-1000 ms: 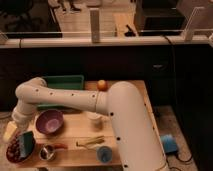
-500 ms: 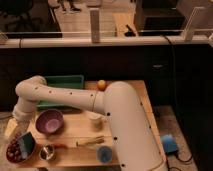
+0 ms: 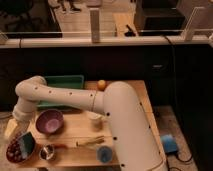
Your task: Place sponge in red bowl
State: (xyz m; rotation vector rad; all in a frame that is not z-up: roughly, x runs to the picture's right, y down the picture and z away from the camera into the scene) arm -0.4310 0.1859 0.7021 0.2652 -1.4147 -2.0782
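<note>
Barely changed from a moment back: same arm reach, gripper (image 3: 21,131) hung just above the red bowl (image 3: 12,155) at near left, jaws spread, pinching nothing. Sponge (image 3: 28,143), small teal block, tilted inside that bowl by its right rim. Fingertips hard to make out against the dark bowl.

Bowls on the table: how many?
2. The purple bowl sits mid-left in view; the red bowl is at the front-left corner, under the end effector. The arm may hide more.
</note>
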